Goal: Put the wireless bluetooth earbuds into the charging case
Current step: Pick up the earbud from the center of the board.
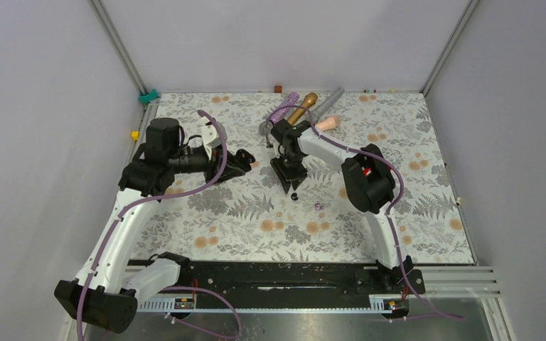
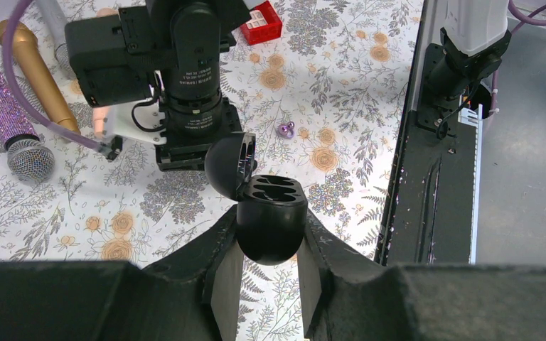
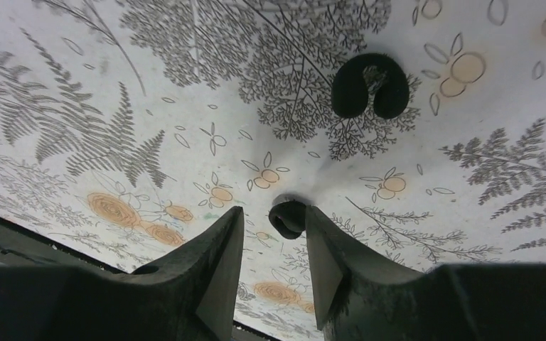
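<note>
Clamping open charging case (image 2: 270,206) in left gripper (image 2: 270,231); hovering by black earbud (image 3: 288,217), lower centre, right gripper (image 3: 275,213) half-open, unpinched. Next: pinch, lift, align.

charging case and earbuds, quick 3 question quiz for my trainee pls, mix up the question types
1. True or false: the charging case is closed.
2. The left gripper is: A. shut on the case; B. open above it; C. nowhere near it.
3. Fill the gap: the earbud near the fingers of the right gripper is ____ in colour.

Key: 1 false, its lid stands open; 2 A; 3 black.
</note>
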`<state>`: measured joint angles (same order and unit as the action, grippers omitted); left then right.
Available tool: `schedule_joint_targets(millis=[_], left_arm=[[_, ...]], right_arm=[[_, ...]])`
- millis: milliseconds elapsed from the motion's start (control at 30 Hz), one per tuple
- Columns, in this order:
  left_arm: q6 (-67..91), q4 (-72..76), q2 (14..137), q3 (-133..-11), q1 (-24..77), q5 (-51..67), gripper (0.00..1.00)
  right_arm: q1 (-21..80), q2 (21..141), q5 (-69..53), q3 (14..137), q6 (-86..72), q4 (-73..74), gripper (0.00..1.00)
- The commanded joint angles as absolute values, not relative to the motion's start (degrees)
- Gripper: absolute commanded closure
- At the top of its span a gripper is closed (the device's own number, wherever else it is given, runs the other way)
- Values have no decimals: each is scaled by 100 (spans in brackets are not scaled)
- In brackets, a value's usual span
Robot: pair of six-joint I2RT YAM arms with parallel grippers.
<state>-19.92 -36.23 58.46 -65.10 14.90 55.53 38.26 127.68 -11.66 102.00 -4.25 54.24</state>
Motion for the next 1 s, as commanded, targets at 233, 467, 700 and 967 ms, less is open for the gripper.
schedule_joint_targets(millis=[233,467,700,967], left_arm=[[-1981,-3296,5700,-6497,1425,5684,100],[-2006,-3299,5737,-6499,1420,5693,100],[-2013,-3296,5744,-6498,1417,5690,100],[-2008,-3294,5740,-6511,1423,5698,100]], right_arm=[[3855,13014,-697,11187,-292,5224,54],[3863,13285,-1245,11529,-484,5275,54],[3863,13599,-968,11920,-523,5477,54],[3864,13643,-585,11903,-504,5530,54]])
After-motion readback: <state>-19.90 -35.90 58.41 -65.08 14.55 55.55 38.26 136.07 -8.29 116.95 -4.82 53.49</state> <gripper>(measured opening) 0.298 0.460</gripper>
